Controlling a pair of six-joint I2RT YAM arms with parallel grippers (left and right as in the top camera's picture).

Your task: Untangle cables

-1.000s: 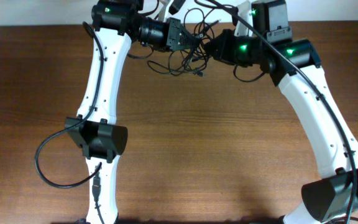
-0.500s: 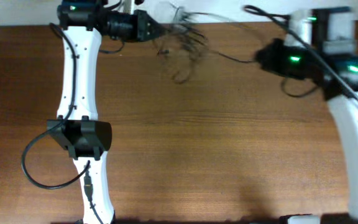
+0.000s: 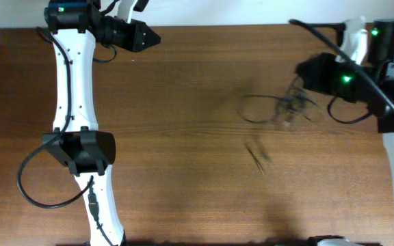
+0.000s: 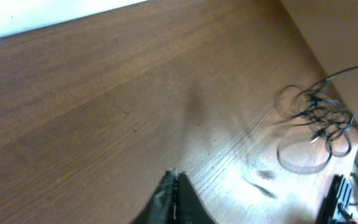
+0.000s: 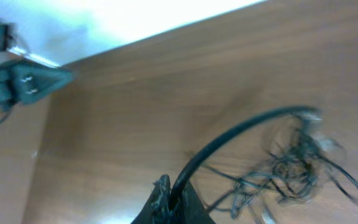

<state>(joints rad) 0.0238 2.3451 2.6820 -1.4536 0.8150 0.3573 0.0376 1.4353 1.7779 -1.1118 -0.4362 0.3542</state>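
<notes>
The cables [image 3: 286, 106] are a blurred clump of thin black cords and loops at the right of the wooden table [image 3: 183, 137]. They hang from my right gripper [image 3: 301, 70]. In the right wrist view my right gripper [image 5: 171, 186] is shut on one black cord, which arches up and over to the cable clump [image 5: 297, 165]. My left gripper [image 3: 156, 39] is at the far left edge, shut and empty, well away from the cables. In the left wrist view its jaws [image 4: 174, 177] are pressed together, and the cable clump [image 4: 319, 121] shows far off at the right.
A white wall runs along the table's far edge [image 3: 204, 26]. The left arm's thick black cable loop [image 3: 29, 188] lies at the near left. The left gripper [image 5: 27, 84] shows at the upper left of the right wrist view.
The two arms have pulled apart. The clump has come free of my left gripper and swung right and toward the near side with my right gripper. My left gripper has moved left.
</notes>
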